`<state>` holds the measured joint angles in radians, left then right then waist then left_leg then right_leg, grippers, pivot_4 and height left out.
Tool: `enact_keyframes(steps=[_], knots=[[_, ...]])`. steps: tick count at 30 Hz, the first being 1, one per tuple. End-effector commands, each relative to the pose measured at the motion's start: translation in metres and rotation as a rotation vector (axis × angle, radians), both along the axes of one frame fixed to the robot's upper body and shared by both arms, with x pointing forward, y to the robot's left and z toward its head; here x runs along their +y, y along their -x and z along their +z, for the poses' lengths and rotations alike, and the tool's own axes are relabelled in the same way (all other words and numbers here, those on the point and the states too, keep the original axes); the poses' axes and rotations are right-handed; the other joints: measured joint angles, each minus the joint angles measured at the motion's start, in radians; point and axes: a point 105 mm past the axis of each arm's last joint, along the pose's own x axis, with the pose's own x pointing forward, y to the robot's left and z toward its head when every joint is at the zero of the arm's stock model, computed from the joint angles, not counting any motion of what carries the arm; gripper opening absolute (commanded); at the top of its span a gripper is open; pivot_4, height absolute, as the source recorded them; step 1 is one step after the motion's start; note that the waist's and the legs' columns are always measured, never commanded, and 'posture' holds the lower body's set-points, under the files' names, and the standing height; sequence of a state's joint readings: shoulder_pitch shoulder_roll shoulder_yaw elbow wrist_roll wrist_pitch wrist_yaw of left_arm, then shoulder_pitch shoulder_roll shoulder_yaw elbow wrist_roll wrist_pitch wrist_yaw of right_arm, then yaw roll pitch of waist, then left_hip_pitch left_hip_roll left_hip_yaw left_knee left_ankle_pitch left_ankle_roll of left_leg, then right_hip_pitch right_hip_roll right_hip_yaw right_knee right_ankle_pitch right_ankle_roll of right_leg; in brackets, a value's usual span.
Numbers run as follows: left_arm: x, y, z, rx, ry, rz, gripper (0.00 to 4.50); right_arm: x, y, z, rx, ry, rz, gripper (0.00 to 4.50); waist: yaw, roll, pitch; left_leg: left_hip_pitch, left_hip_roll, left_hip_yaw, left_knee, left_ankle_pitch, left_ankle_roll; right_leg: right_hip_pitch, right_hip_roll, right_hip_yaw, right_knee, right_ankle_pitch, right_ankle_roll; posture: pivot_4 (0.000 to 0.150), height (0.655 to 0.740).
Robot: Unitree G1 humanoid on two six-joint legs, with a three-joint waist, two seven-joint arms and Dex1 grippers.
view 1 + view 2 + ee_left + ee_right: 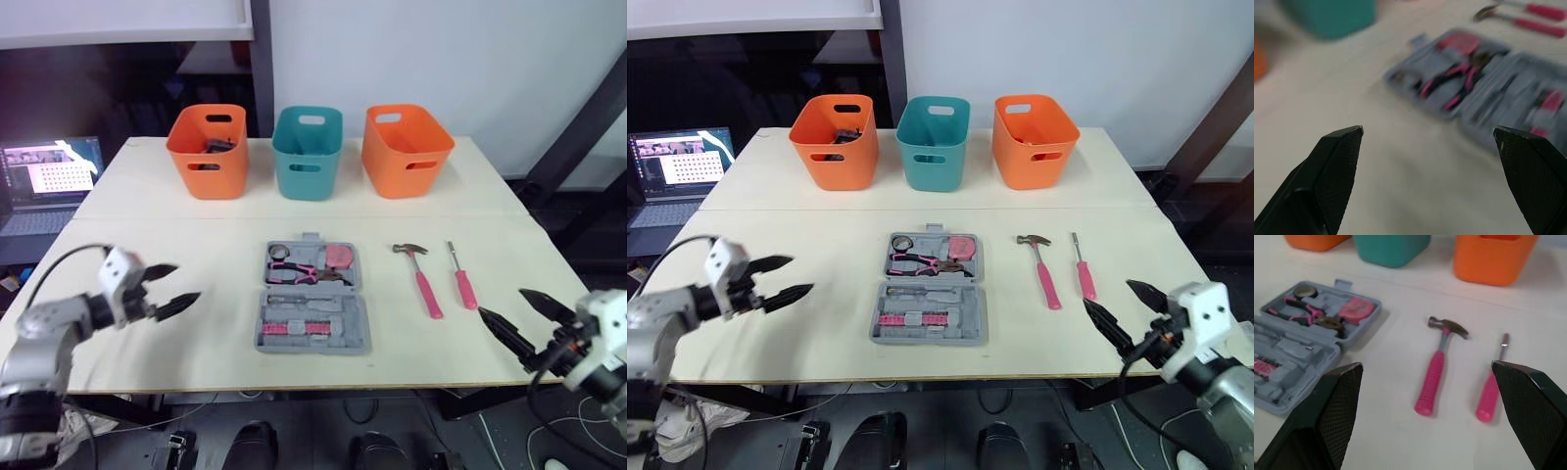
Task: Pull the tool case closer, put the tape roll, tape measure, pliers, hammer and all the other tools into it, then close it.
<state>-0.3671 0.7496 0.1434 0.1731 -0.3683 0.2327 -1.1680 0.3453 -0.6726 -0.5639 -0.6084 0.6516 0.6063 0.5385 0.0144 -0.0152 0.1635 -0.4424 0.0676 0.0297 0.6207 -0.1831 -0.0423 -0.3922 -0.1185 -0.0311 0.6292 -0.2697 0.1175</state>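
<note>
— Where does the tool case sit from the two arms?

— Between them, lid thrown open on the tabletop. It is to the right of the left pincer and to the left of the right pincer, nearer the left one. Both hover above the wood with fingers spread wide and nothing in them.

— Why spread, do you think?

— Ready to take something, I'd judge. The hammer and the screwdriver lie side by side just ahead of the right pincer, handles toward it, so that arm is the natural one for them. The left pincer points at the case's side, well placed to draw it in.

— What's inside?

— Pliers, a pink tape measure and a dark ring I take for the tape roll fill the half farther from both pincers. The nearer half holds pink and grey pieces too small to name.

— Anything else unclear?

— Far beyond both pincers stand an orange bin, a teal bin and a second orange bin. The first, ahead of the left pincer, has something dark inside, mostly hidden by its wall. Whether more tools wait in the bins, I cannot tell.
</note>
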Motion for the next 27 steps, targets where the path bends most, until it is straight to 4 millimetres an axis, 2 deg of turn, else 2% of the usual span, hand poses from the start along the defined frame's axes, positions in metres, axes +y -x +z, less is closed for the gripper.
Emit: enact_keyframes(steps=[1,5,11,14,18,24,27], knots=[[-0.042,0.006,0.023,-0.023,-0.040,-0.197,4.46,0.022,-0.006,0.009,0.017,0.062,0.009,4.50,-0.002,0.000,0.000,0.000,0.000,0.000,0.000,0.000,0.000,0.000,0.000,0.000,0.000,0.000,0.000,0.150,0.7400],[-0.067,0.011,0.035,-0.007,-0.054,-0.319,4.46,0.029,-0.016,0.007,0.081,0.136,-0.027,4.50,-0.008,0.000,0.000,0.000,0.000,0.000,0.000,0.000,0.000,-0.001,0.001,0.001,0.001,0.000,0.000,0.150,0.7400],[-0.078,0.009,0.043,-0.031,-0.037,-0.328,4.46,0.031,-0.043,0.017,0.128,0.135,-0.025,4.50,-0.004,-0.001,0.001,-0.001,0.000,0.000,0.001,0.000,0.001,-0.002,0.001,0.001,0.001,0.000,0.000,0.150,0.7400],[-0.076,0.011,0.041,0.022,0.008,-0.286,4.46,0.020,-0.061,0.015,0.204,0.093,-0.090,4.50,-0.002,-0.001,0.001,-0.001,0.000,0.000,0.001,0.000,0.001,-0.001,0.001,0.001,0.000,0.000,0.000,0.150,0.7400],[-0.067,0.013,0.038,0.028,0.018,-0.228,4.46,0.022,-0.078,0.016,0.277,0.055,-0.089,4.50,-0.002,-0.001,0.001,-0.002,0.000,0.000,0.001,0.000,0.001,-0.002,0.002,0.001,0.001,0.000,0.000,0.150,0.7400],[-0.060,0.021,0.035,0.016,0.037,-0.156,4.46,0.021,-0.113,0.000,0.333,0.050,-0.099,4.50,-0.006,-0.001,0.002,-0.002,0.000,0.000,0.000,0.000,0.001,-0.003,0.002,0.002,0.001,0.000,0.000,0.150,0.7400],[-0.057,0.024,0.035,0.005,0.045,-0.123,4.46,0.022,-0.134,-0.018,0.361,0.062,-0.095,4.50,-0.007,0.000,0.002,-0.002,0.000,0.000,0.000,0.000,0.001,-0.003,0.002,0.002,0.001,0.000,0.000,0.150,0.7400]])
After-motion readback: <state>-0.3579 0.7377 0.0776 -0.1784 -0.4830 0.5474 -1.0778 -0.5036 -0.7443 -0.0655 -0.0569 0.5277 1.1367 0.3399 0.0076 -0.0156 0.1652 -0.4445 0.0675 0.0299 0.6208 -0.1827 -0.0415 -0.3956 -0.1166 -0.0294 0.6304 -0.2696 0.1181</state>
